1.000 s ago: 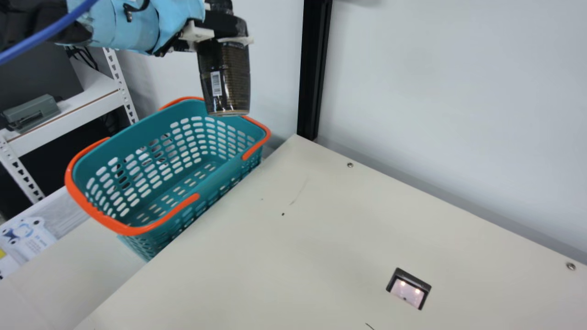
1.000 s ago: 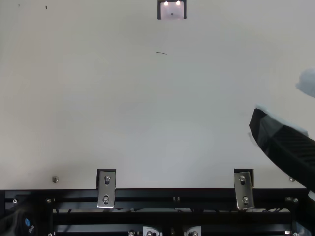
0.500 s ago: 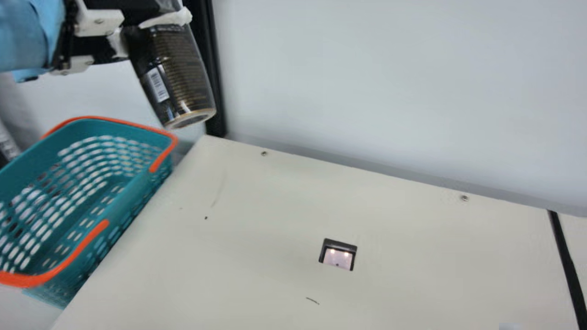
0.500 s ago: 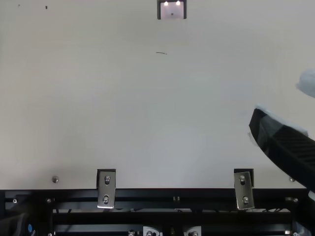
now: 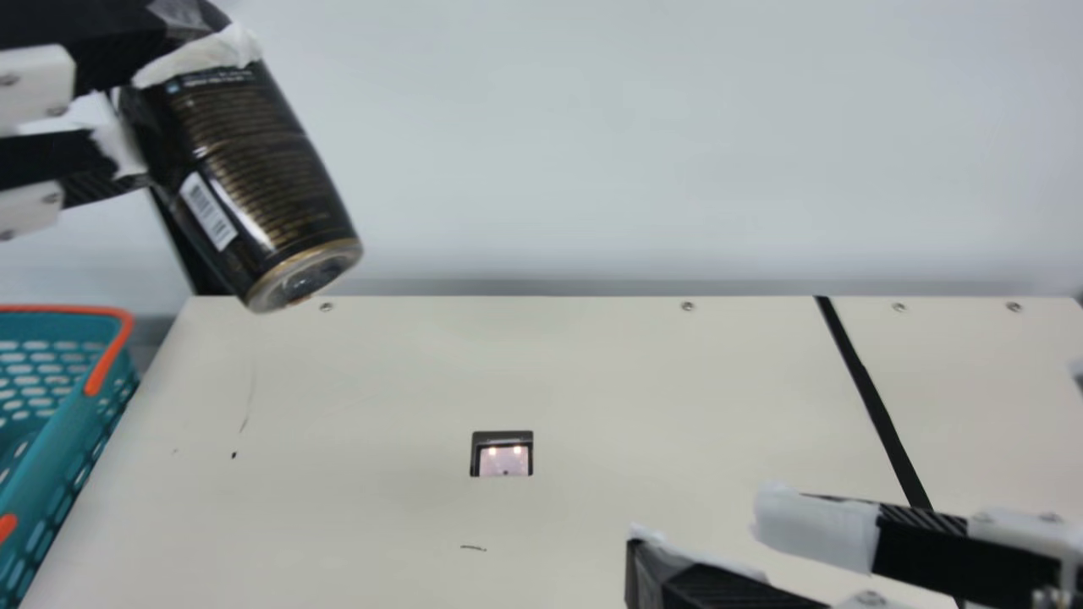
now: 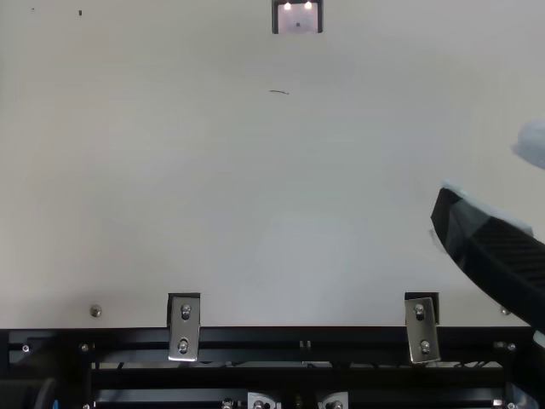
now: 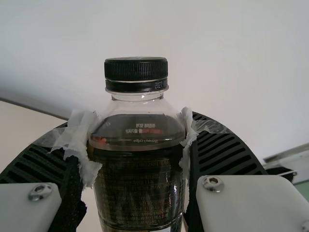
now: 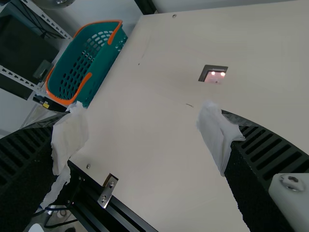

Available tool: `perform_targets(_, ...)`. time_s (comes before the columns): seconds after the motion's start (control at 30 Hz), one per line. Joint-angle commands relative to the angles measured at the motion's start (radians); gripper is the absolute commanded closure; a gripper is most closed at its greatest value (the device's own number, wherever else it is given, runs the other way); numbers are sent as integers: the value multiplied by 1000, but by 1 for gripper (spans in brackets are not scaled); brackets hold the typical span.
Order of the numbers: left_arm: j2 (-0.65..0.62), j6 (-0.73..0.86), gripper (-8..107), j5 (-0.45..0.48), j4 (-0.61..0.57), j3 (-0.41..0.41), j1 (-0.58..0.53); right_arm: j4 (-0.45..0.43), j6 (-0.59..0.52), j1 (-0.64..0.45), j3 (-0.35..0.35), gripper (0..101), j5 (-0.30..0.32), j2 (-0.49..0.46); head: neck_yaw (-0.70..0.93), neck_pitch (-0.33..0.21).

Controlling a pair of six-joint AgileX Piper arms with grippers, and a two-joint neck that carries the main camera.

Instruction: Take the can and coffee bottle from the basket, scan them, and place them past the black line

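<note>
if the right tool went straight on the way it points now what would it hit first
Most likely the cream tabletop: the right tool seems angled down towards it, with the basket farther off. Its height is hard to judge, so the touching spot is unclear.

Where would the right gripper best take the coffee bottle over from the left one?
Likely low on the coffee bottle, coming from the right: the left gripper clamps it below the neck, and its tilted base juts free that way. Keep off the barcode.
</note>
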Motion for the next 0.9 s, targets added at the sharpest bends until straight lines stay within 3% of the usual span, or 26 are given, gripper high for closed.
perform_targets(0.0, -1, -11, 89, 4, -19, 3, -30, 0, 0, 0, 0, 0, 0, 0, -41, -22)
perform_targets(0.4, -16, -59, 89, 0, -102, 29, -131, 0, 0, 0, 0, 0, 0, 0, -279, -40)
perform_targets(0.87, -65, -91, 89, -104, -191, 99, -281, 0, 0, 0, 0, 0, 0, 0, -279, -40)
